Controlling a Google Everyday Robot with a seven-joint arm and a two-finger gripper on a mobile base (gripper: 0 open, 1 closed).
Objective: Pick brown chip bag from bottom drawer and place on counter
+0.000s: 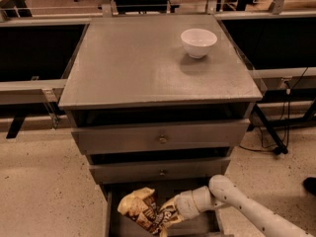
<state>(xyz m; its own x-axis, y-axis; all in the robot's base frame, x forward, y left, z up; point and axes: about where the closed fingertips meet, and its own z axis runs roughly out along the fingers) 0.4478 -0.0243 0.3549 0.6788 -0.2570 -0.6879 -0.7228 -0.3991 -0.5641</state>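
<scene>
The brown chip bag (141,209), crinkly brown with white lettering and a tan end, lies tilted in the open bottom drawer (109,216) at the frame's lower edge. My gripper (167,216) reaches in from the lower right on a white arm and is at the bag's right end, closed on it. The counter (148,58) is the broad grey top of the cabinet above.
A white bowl (198,42) stands on the counter's back right. Two knobbed drawers (162,138) sit partly pulled out above the bottom drawer. Cables and a stand leg (269,132) are on the floor at right. Black-topped benches flank the cabinet.
</scene>
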